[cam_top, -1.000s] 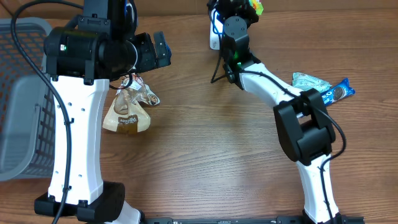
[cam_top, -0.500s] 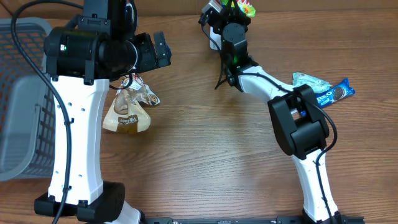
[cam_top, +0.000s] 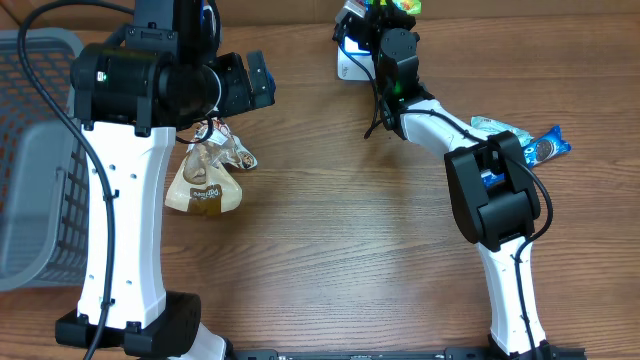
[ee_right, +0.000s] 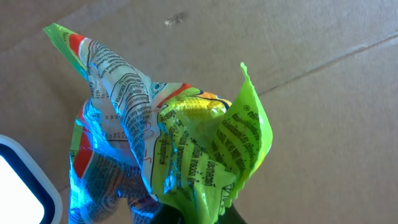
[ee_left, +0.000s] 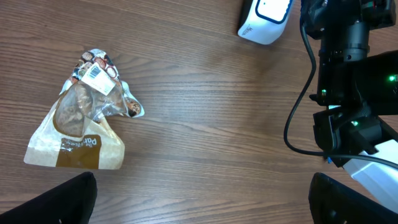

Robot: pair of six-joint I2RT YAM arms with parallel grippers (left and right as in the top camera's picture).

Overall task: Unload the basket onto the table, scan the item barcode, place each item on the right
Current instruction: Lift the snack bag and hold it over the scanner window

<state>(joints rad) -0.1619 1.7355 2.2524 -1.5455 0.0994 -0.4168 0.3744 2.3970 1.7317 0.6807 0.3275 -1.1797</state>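
My right gripper [cam_top: 392,22] is shut on a crumpled green and red snack packet [cam_top: 405,8] at the far edge of the table. It holds the packet right beside the white scanner [cam_top: 350,62]. In the right wrist view the packet [ee_right: 186,143] fills the middle, its printed side lit blue. The scanner's rounded corner [ee_right: 25,180] shows at lower left, and my gripper [ee_right: 186,218] pinches the packet's bottom. My left gripper [ee_left: 202,205] hangs open above bare wood, with nothing between its fingers.
A tan and clear snack bag [cam_top: 205,180] lies under the left arm. A grey basket [cam_top: 30,150] stands at the left edge. A blue cookie packet [cam_top: 545,148] and a pale blue packet [cam_top: 495,130] lie at the right. The right arm's cable [ee_left: 298,124] trails over the table.
The right arm swung a little left and then back right, with the packet still held next to the scanner. The left arm and the tan bag have not moved.
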